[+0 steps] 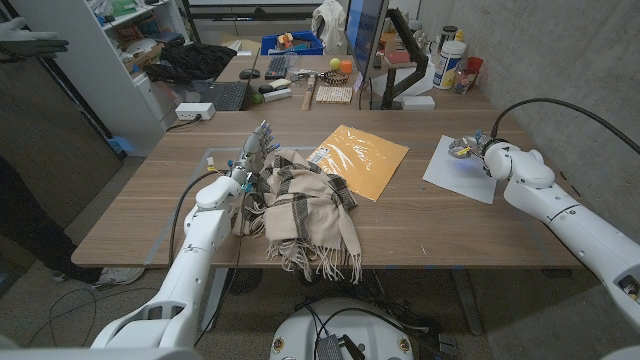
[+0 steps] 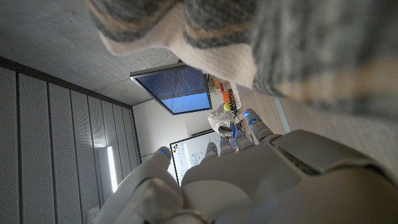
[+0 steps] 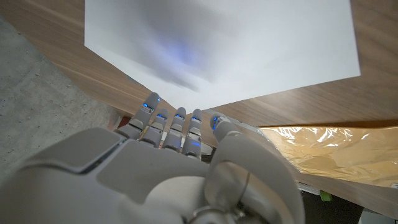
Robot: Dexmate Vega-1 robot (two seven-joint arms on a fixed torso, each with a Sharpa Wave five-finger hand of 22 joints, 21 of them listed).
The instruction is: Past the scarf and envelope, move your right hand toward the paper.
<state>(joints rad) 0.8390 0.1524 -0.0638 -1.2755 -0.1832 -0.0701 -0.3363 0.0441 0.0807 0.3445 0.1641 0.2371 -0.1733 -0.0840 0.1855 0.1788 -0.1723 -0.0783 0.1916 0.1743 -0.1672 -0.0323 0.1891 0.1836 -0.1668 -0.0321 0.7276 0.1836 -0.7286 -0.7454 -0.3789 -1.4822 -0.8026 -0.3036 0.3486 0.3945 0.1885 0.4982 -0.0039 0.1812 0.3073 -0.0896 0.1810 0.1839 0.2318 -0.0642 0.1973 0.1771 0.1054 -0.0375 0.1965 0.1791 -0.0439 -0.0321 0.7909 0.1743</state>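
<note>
A white sheet of paper (image 1: 458, 170) lies on the right side of the wooden table. My right hand (image 1: 472, 148) hovers over its far edge, fingers apart and holding nothing. In the right wrist view the paper (image 3: 224, 43) spreads just beyond my right hand (image 3: 168, 162), with the envelope (image 3: 329, 149) at the side. A yellow padded envelope (image 1: 360, 155) lies mid-table. A plaid beige and dark scarf (image 1: 305, 210) is heaped left of it, fringe hanging over the near edge. My left hand (image 1: 252, 155) stands by the scarf's left side, fingers forward and apart; its wrist view shows the scarf (image 2: 273, 43) close by.
A second desk behind the table carries a monitor (image 1: 364, 40), a keyboard (image 1: 276, 67), bottles (image 1: 450, 60) and small items. A laptop (image 1: 222, 96) sits at the far left. A concrete wall (image 1: 570, 60) runs along the right side.
</note>
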